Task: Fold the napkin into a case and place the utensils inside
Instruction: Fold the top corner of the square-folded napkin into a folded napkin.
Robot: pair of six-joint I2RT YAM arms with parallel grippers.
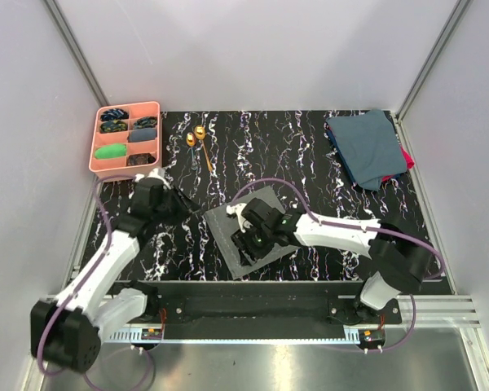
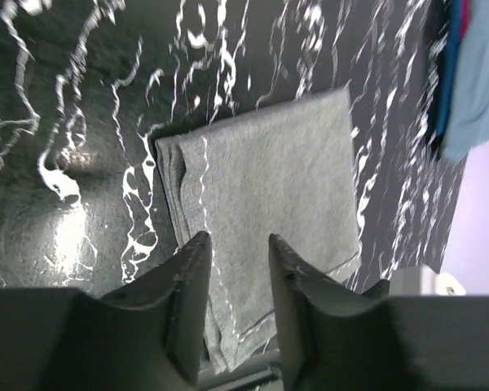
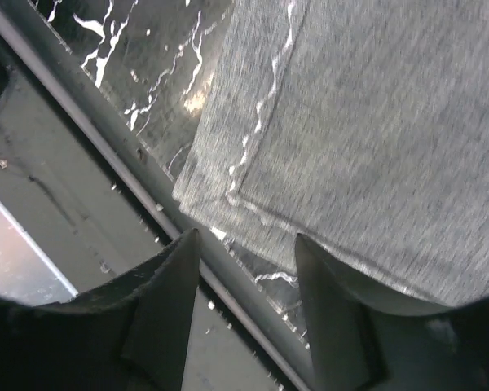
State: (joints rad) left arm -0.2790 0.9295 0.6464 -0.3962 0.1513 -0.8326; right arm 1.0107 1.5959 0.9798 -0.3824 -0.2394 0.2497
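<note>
We're in a robot lab cell, no mistaking it. Plain white panel walls (image 1: 253, 49) box it in, held by bare aluminium posts (image 1: 72, 49). The left arm (image 1: 106, 261) and right arm (image 1: 334, 232) are bolted to a slotted metal rail (image 1: 253, 331), with purple cables (image 1: 265, 181) looping off them. Out past the left fingers (image 2: 183, 285) lies a black marbled tabletop (image 2: 65, 106). Just left of the right fingers (image 3: 163, 301) there's a dark frame bar (image 3: 57, 179) along the table's edge.
</note>
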